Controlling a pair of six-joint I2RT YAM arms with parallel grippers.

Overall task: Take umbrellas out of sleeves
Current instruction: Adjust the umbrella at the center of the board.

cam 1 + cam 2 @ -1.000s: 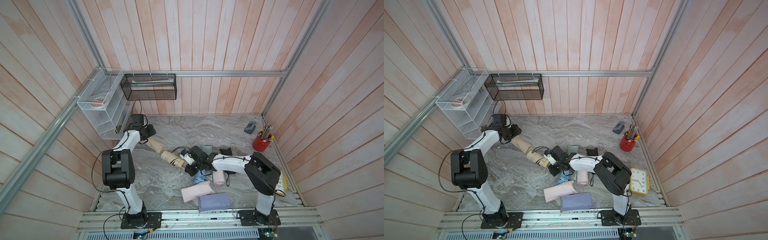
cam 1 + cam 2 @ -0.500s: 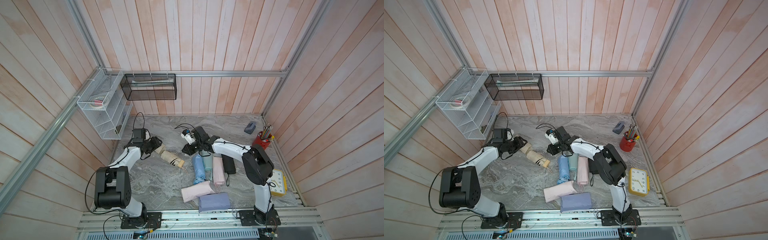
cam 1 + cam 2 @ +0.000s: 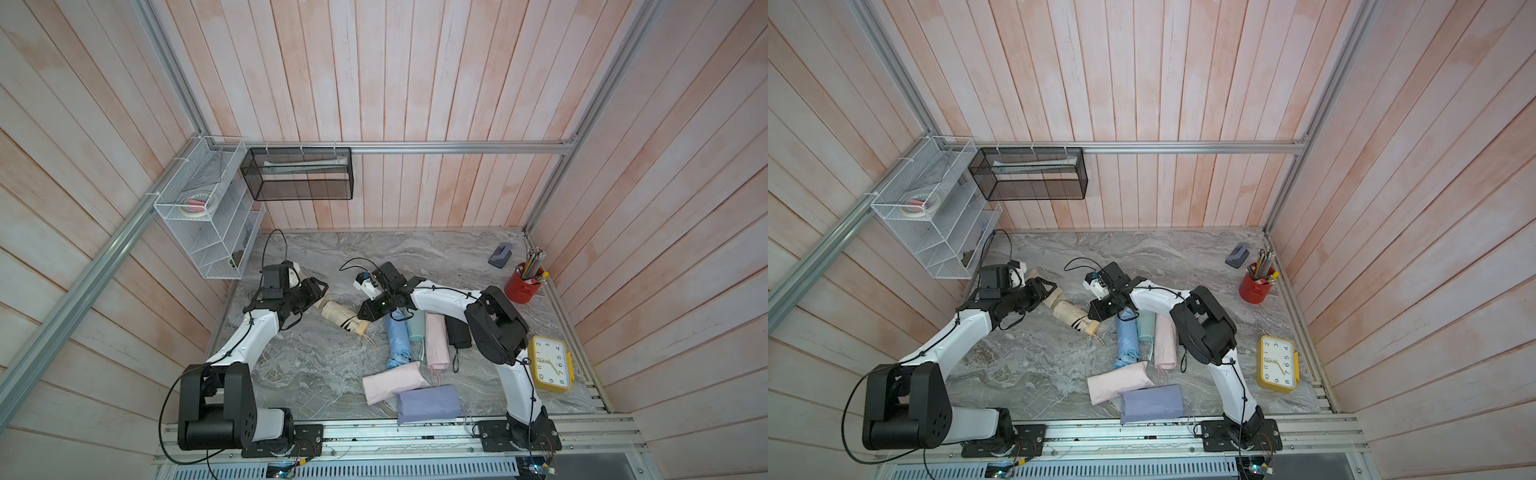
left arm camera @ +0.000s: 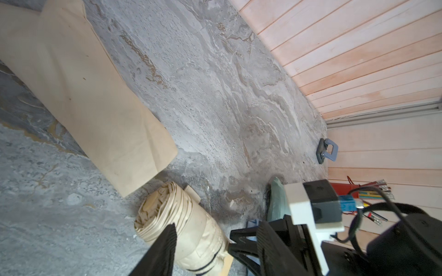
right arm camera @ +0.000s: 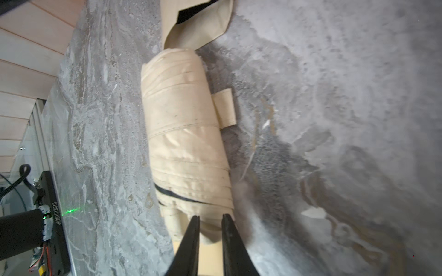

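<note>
The beige umbrella (image 3: 341, 316) (image 5: 186, 133) lies on the table as a pleated bundle, fully out of the flat beige sleeve (image 4: 83, 95). My right gripper (image 3: 368, 311) (image 5: 211, 216) is slightly open just above the umbrella's handle end. My left gripper (image 3: 320, 293) (image 4: 216, 223) is part open in the air above the umbrella's other end, with the sleeve lying loose just beyond it. Light blue (image 3: 397, 340), mint (image 3: 417, 328), pink (image 3: 436, 340) and black (image 3: 457, 332) umbrellas lie side by side under the right arm. A pink sleeve (image 3: 392, 384) and a lavender sleeve (image 3: 428, 403) lie near the front edge.
A yellow clock (image 3: 550, 363) stands at the front right. A red pencil cup (image 3: 523, 286) and a grey hole punch (image 3: 500, 254) sit at the back right. A white wire rack (image 3: 208, 216) and a black mesh basket (image 3: 299, 174) hang on the back left walls.
The left gripper has come forward and stayed part open. The right gripper swung to the back, then returned to the umbrella's handle end.
</note>
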